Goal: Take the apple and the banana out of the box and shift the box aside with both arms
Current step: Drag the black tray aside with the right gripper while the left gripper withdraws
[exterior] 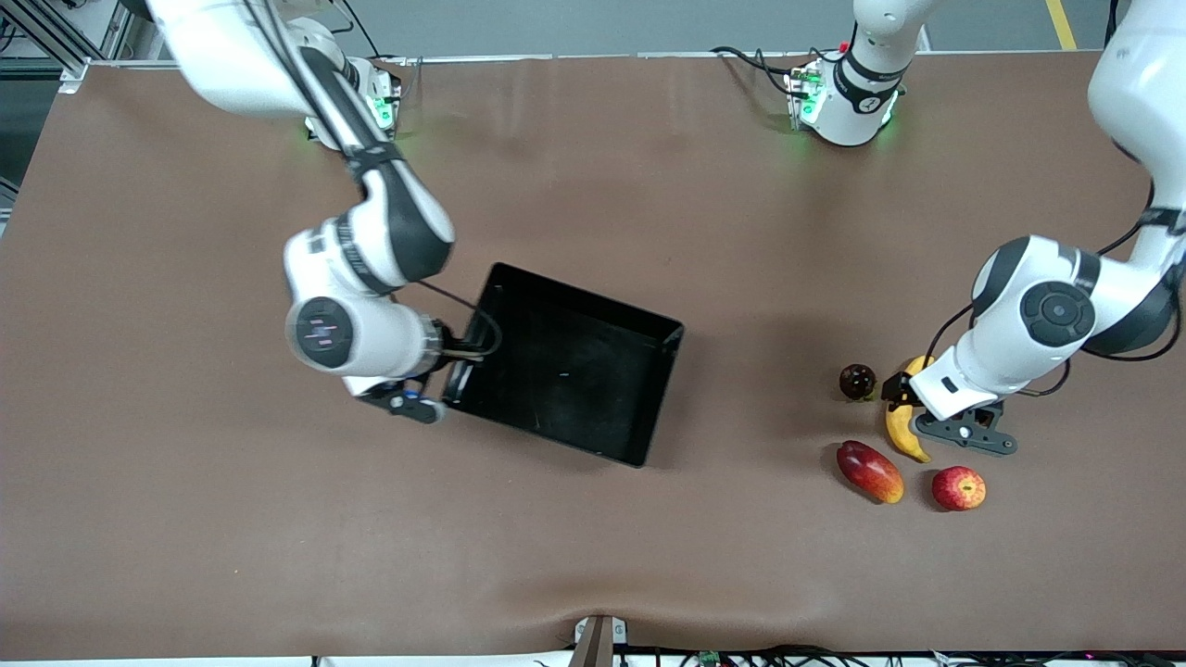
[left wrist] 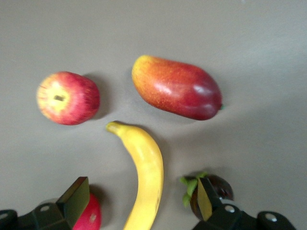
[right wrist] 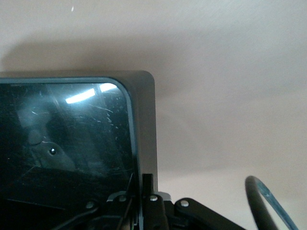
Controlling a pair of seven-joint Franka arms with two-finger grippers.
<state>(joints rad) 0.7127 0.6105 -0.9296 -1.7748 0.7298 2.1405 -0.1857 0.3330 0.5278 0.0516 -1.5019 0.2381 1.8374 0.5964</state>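
Box [exterior: 570, 361] sits mid-table, emptied; right gripper [exterior: 445, 394] clamps its wall. Banana [exterior: 903, 431] and apple [exterior: 958, 488] lie near the left arm's end beneath the released left gripper [exterior: 936, 417]. Shifting remains.

White arms [exterior: 371, 250], grey caps, seemingly green-lit bases

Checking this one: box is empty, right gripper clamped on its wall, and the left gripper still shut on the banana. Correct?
Not quite. The left wrist view shows the left gripper open, fingers either side of the banana lying on the table. The box is empty, with the right gripper on its wall.
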